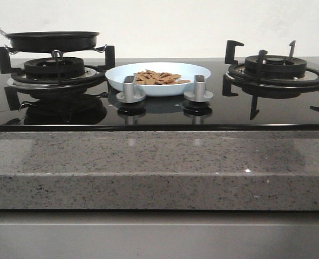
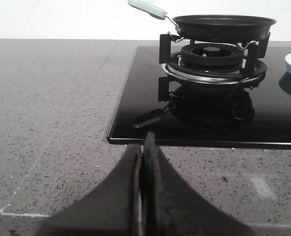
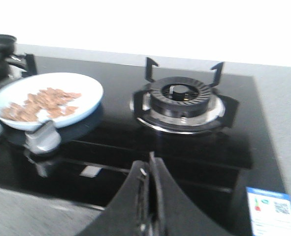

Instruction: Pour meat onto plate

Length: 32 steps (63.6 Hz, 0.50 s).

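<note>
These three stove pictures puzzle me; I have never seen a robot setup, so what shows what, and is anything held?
This is a two-armed robot facing a gas cooktop. The front view looks forward over the counter. The other two come from cameras on each wrist, so the dark wedge at their lower edge is that arm's own pincer.

On the cooktop a black frying pan sits on the left burner. A pale blue plate lies in the middle behind two silver knobs, with the meat piled on it. The right burner has nothing on it.

Nothing is held: the left pincer and the right pincer are both closed and empty, back over the counter edge.
</note>
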Each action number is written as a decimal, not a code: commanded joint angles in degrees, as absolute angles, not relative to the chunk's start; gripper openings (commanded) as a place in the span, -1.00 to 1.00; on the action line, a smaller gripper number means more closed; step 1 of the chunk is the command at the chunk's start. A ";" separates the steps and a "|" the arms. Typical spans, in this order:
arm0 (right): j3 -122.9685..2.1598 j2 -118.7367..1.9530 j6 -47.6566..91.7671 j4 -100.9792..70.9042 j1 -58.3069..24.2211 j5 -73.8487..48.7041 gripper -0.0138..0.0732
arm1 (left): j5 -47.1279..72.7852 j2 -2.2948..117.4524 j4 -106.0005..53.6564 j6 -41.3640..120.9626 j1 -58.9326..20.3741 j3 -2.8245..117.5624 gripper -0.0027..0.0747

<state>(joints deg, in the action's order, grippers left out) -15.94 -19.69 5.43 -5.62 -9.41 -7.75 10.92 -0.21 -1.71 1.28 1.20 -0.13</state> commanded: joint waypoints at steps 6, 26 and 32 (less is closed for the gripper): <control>-6.92 -11.14 2.85 -2.13 -6.77 -0.48 -0.84 | 5.80 -1.17 -2.30 0.73 1.15 -0.54 -0.98; 1.22 1.44 -0.40 -2.17 -2.09 -2.81 -0.84 | 5.80 -1.17 -2.30 0.73 1.15 -0.54 -0.98; 1.22 1.51 -0.41 -2.58 -2.09 -5.02 -0.84 | 5.80 -1.17 -2.30 0.73 1.15 -0.54 -0.98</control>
